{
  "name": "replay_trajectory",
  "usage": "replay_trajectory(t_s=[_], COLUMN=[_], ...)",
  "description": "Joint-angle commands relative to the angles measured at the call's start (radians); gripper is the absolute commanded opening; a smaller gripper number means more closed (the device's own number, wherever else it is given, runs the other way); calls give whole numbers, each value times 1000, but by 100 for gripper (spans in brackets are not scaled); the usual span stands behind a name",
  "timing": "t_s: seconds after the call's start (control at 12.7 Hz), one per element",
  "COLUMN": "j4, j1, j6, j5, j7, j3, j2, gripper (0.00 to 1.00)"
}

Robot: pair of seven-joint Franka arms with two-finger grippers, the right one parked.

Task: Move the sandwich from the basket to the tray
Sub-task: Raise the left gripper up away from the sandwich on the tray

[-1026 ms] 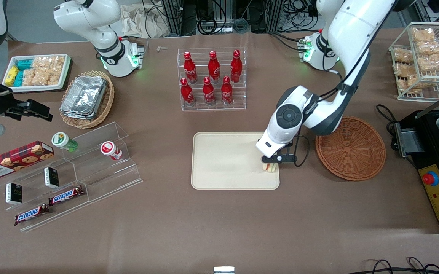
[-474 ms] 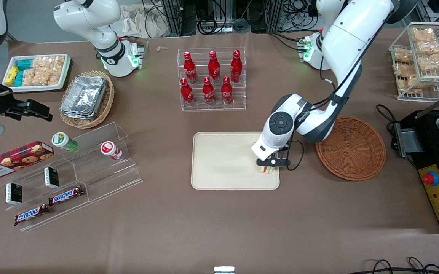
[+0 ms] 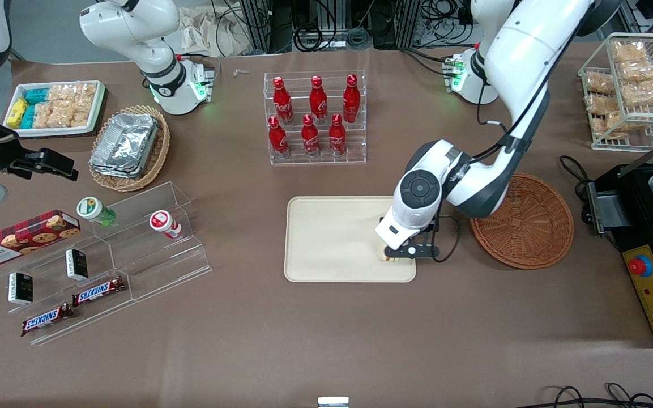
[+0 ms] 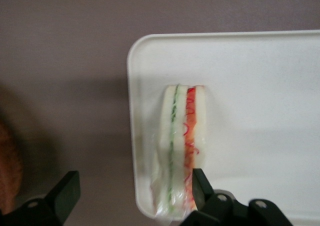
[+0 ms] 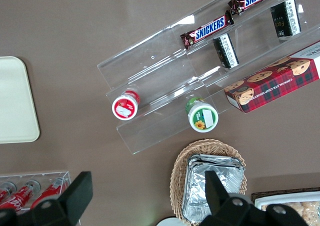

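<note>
The sandwich [image 3: 389, 258] [image 4: 181, 146] is a white wedge with green and red-orange filling lines. It lies on the cream tray [image 3: 332, 238] [image 4: 260, 96], in the tray's corner nearest the front camera at the working arm's end. My gripper [image 3: 401, 253] [image 4: 134, 180] hovers just above it, open. One black finger [image 4: 200, 186] stands against the sandwich's red-filling side, and the other finger [image 4: 65, 196] is well clear over the brown table. The reddish-brown wicker basket [image 3: 521, 221] sits beside the tray toward the working arm's end, with nothing in it.
A clear rack of red bottles [image 3: 316, 116] stands farther from the front camera than the tray. Acrylic steps with snack bars and cups [image 3: 99, 260] lie toward the parked arm's end. A wire rack of snacks [image 3: 629, 90] and a black control box [image 3: 652, 283] are near the working arm's end.
The wrist has shifted slightly over the tray's corner, first toward the parked arm's end and then toward the front camera. The sandwich now shows a little nearer the tray's front rim.
</note>
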Motion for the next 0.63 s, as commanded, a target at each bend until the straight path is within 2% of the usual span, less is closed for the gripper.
replay_trajectory(t_s=[0.0,0.55], j4=[85,85], j1=[-3,124], j6=[-140,-194], j5=[4,-73], j7=[-6,181], j3=[-11,-10], j2=[-61,-268], gripper=[100,100])
